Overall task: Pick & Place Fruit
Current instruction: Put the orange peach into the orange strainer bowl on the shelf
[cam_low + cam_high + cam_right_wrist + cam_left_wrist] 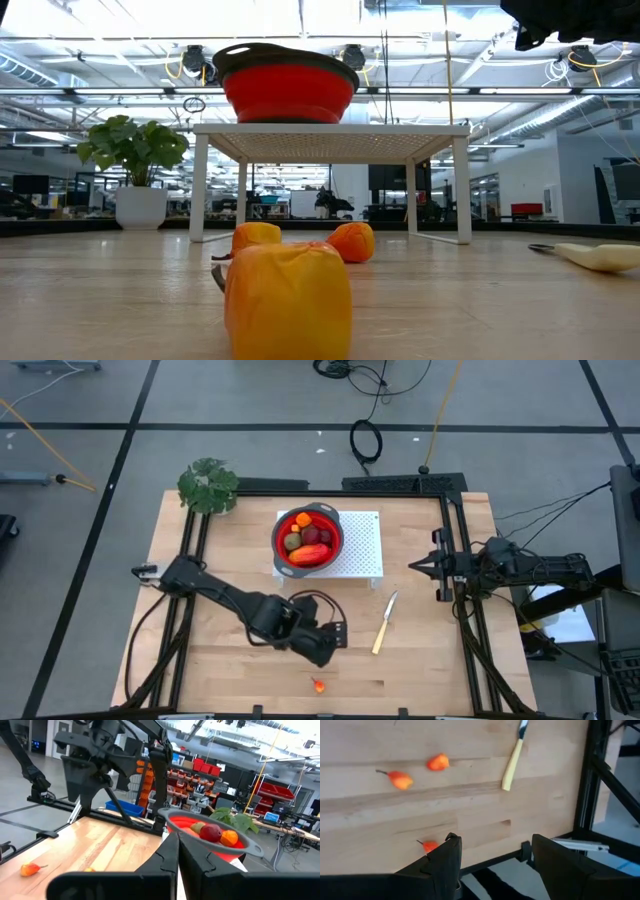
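Wooden table, bowl point(307, 538) up on a white rack with most fruit already in. Loose orange pieces point(400, 779) lie near the front edge, just past the left gripper point(495, 865), fingers apart and empty. Right gripper point(177, 865) is closed, parked far off, so left's nearer.

Red bowl point(288, 84), dark rim, on a white perforated stand point(330, 140) with 4 legs. Wooden table point(480, 300), foreground: 1 large yellow-orange fruit point(288, 300), stem to one side. Behind it, 2 smaller orange fruits point(256, 237), point(352, 241), near the stand's legs. Knife point(595, 256), pale handle, lying flat on the right side. Potted plant point(135, 165), white pot, at the table's back left corner. Dark arm part point(575, 20) overhead.
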`<state>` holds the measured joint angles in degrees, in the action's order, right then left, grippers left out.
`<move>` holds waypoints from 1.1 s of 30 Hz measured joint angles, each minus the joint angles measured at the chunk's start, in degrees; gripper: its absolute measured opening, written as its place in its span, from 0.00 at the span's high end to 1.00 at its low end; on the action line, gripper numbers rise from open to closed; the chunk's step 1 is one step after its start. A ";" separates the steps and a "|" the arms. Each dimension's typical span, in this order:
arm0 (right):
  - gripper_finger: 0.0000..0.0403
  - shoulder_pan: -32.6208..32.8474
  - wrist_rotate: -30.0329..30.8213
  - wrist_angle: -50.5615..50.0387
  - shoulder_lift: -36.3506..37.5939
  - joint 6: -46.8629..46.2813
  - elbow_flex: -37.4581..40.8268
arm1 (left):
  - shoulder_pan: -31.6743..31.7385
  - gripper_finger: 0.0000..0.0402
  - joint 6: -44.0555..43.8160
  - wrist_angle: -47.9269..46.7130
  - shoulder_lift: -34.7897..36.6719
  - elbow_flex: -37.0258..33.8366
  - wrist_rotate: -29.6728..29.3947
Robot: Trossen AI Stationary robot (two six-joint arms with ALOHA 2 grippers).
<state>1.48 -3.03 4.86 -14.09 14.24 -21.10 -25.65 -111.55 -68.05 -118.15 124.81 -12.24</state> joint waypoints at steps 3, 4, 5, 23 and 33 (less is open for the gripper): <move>1.00 0.02 -0.11 -1.30 0.00 -0.02 0.00 | -0.25 0.40 -2.27 1.18 -1.86 0.00 0.00; 1.00 0.02 -0.15 -1.78 0.00 -0.03 0.00 | -0.30 0.40 -3.03 1.38 -2.42 0.00 0.07; 1.00 0.01 -0.17 -2.39 0.00 -0.26 0.00 | -0.35 0.40 -3.75 1.48 -2.91 0.00 0.16; 1.00 0.02 -4.74 -8.65 0.00 -6.20 0.00 | -0.26 0.40 -19.02 0.38 -10.29 0.00 0.25; 1.00 0.02 -4.75 -8.71 0.01 -5.85 0.00 | 0.44 0.40 -28.53 -2.41 -10.66 -6.24 6.71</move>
<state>1.50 -7.78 -3.86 -14.07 8.38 -21.10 -25.21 -140.09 -70.46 -128.81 118.57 -5.53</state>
